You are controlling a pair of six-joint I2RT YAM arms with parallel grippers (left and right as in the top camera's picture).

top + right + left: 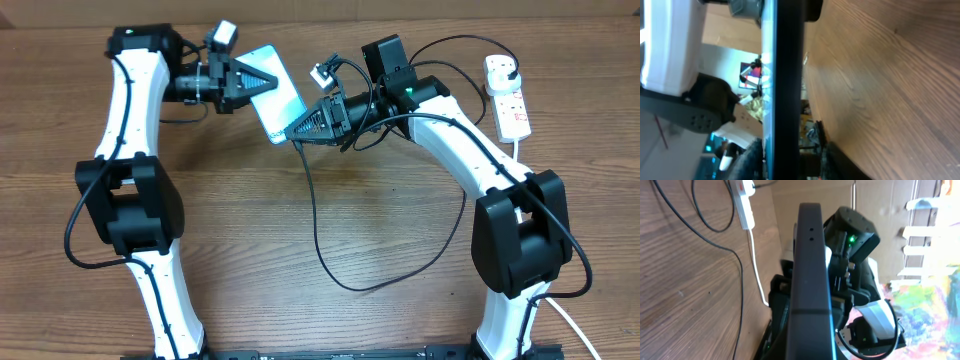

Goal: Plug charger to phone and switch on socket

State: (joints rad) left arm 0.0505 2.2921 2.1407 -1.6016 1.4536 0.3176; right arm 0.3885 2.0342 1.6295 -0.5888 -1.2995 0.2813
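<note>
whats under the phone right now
Only brown wooden table shows around the slim blue-screened phone, which the left gripper holds up. The right gripper covers its lower end, so the spot directly beneath is hidden.

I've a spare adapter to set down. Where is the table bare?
Free: the table between left arm and charger loop, and inside that loop. Crowded: the back, where left tool and right tool meet at the phone, and beside the socket.

Phone (811,275) edge-on, upright, centre; socket (742,202) top left on table (680,295); charger (742,295) and white cord (755,265) trailing below.
</note>
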